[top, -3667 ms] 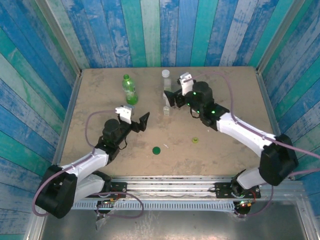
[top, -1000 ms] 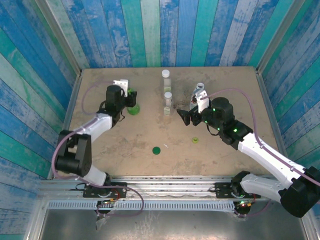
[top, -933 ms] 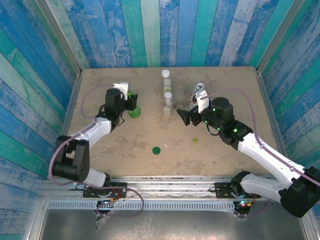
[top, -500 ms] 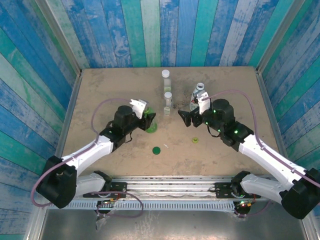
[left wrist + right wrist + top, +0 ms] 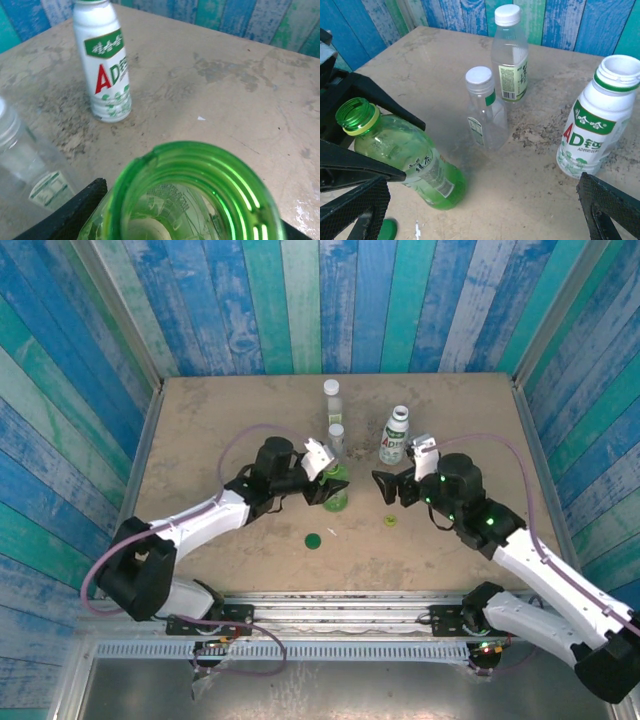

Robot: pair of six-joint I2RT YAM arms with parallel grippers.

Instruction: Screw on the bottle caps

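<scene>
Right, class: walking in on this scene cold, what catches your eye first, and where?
The green bottle, uncapped and tilted, is held mid-table by the left gripper. Behind it stand the white bottle, its neck open, and the nearer clear bottle and farther clear bottle, both capped. Closer to the arms lie a dark green cap and a yellow-green cap, beside the open right gripper.

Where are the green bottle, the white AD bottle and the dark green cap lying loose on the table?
green bottle (image 5: 412, 155): right wrist view, middle of its translucent body.
white AD bottle (image 5: 591, 132): right wrist view, on its printed label.
dark green cap (image 5: 313, 539): top external view, centre of its flat top.
</scene>
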